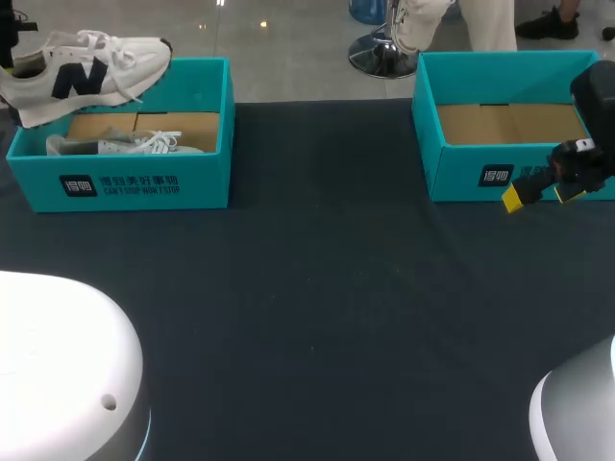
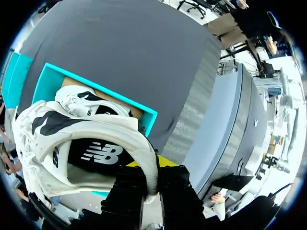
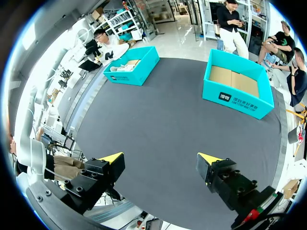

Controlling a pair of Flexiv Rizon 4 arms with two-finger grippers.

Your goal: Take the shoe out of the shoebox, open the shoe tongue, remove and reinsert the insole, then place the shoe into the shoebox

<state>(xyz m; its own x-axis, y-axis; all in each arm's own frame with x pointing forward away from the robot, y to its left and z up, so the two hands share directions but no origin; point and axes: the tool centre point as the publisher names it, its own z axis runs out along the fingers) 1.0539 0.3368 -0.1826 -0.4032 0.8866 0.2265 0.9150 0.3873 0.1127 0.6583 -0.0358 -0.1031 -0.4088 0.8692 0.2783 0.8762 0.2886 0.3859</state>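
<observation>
1. My left gripper (image 2: 152,186) is clamped on the heel rim of the white shoe (image 1: 86,72), held above the left shoebox (image 1: 144,182).
2. A second shoe (image 1: 125,144) lies inside it.
3. My right gripper (image 1: 543,195) hangs wide open before the right shoebox (image 1: 461,178).

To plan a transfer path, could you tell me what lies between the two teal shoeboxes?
Only bare dark table, shown in the head and right wrist views.
</observation>
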